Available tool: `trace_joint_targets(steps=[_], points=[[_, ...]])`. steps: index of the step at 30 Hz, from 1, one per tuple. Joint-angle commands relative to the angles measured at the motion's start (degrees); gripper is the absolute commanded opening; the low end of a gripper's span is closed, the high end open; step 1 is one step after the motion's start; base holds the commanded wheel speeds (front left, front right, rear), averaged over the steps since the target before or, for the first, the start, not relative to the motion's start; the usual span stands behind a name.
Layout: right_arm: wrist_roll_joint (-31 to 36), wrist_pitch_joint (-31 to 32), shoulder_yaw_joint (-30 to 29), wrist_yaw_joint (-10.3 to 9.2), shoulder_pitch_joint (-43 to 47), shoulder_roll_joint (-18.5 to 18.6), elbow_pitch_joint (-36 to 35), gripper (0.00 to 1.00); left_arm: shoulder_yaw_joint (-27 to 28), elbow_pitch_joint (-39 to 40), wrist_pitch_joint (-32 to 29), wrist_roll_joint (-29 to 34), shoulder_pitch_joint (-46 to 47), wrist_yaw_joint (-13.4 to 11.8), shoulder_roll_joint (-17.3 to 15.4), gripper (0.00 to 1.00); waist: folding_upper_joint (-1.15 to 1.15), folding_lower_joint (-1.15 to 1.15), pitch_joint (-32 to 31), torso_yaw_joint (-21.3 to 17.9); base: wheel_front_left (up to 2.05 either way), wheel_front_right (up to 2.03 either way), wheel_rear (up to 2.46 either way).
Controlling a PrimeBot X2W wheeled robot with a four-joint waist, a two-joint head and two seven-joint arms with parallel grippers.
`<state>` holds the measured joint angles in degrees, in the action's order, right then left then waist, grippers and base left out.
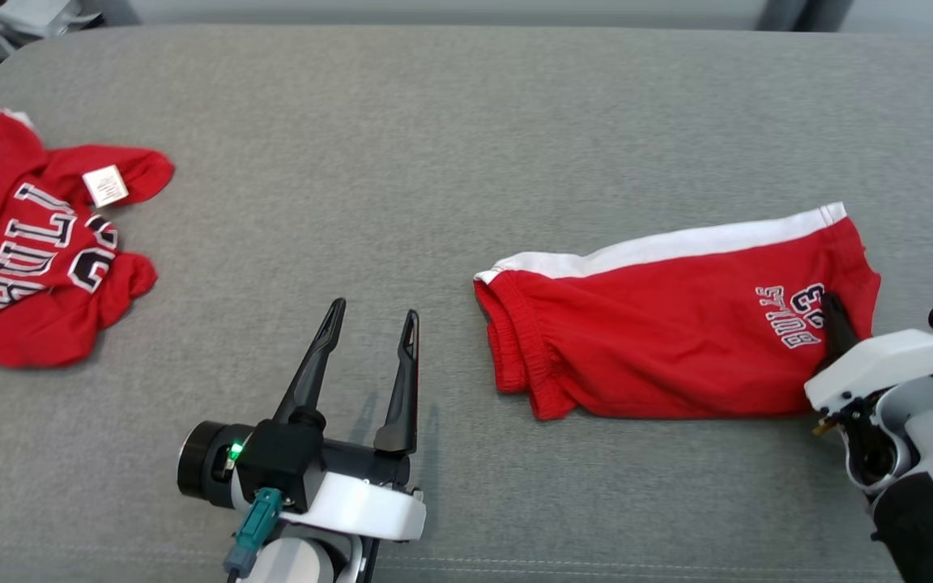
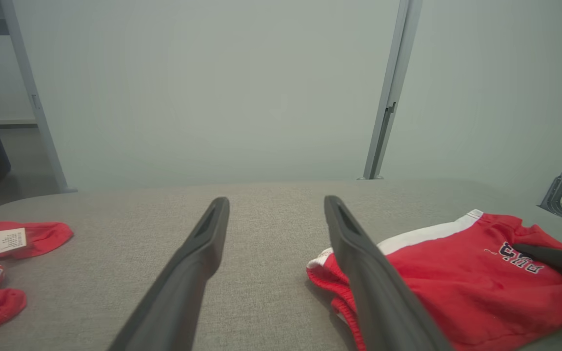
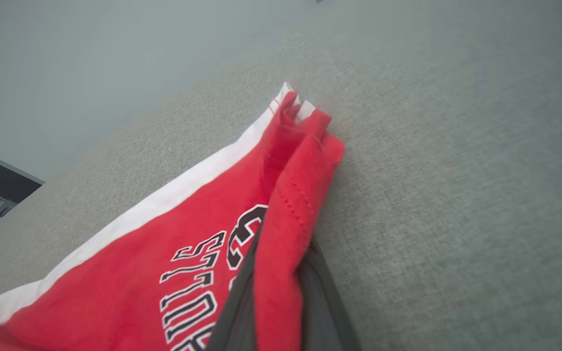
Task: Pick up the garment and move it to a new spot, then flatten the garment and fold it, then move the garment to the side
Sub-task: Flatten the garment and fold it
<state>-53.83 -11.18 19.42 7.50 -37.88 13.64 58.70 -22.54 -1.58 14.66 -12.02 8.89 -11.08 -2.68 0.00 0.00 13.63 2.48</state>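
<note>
As the right wrist view reveals, right pincer (image 3: 281, 287) clamps the red shorts (image 3: 154, 234); left pincer (image 1: 374, 310) gapes.

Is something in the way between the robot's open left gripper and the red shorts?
Nothing visible. Bare grey fabric surface lies between the left gripper and the red shorts at their waistband end. The red jersey sits off on the gripper's other side. The right gripper is shut on the shorts' hem.

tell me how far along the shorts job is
Done: the shorts look flattened and folded over on the grey surface. In hand: the right hand is shut on their hem edge. Still to do: carrying them to the side; the left hand is open, off the cloth.
</note>
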Motion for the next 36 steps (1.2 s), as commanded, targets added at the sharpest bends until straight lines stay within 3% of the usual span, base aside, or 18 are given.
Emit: trace_joint_targets(steps=[1,11,26,28,32,36], points=[[0.6,-2.0,1.1,-0.01,1.9,-0.2,-0.9,0.00,2.3,1.2,0.3,1.1,-0.2,0.4,-0.2,1.00,0.00,0.00,-1.7,-2.5,0.00,0.00,0.00],[4.1,-3.8,-0.5,-0.01,5.4,-0.1,1.0,0.00,3.1,0.9,0.3,1.6,-1.1,1.2,-0.2,1.00,0.00,0.00,-3.7,-5.7,0.00,0.00,0.00],[10.8,-3.8,-10.3,-0.01,10.2,-1.9,-0.8,0.00,2.6,0.2,0.3,1.5,-2.7,1.7,-0.2,1.00,0.00,0.00,-5.8,-5.5,0.00,0.00,0.00],[11.8,-3.8,-11.1,-0.01,10.3,-2.1,0.0,1.00,2.5,0.1,0.3,1.6,-2.7,1.7,-0.2,1.00,0.00,0.00,-6.1,-5.4,0.00,0.00,0.00],[14.9,-3.8,-12.2,-0.01,10.7,-1.6,-0.5,1.00,2.4,0.3,0.3,1.7,-3.0,1.6,-0.2,1.00,0.00,0.00,-6.6,-5.7,0.00,0.00,0.00],[22.7,-3.8,-12.8,-0.01,11.6,-0.2,-3.7,1.00,3.3,0.4,0.3,1.7,-3.9,1.4,-0.2,1.00,0.00,0.00,-7.1,-7.0,0.00,0.00,0.00]])
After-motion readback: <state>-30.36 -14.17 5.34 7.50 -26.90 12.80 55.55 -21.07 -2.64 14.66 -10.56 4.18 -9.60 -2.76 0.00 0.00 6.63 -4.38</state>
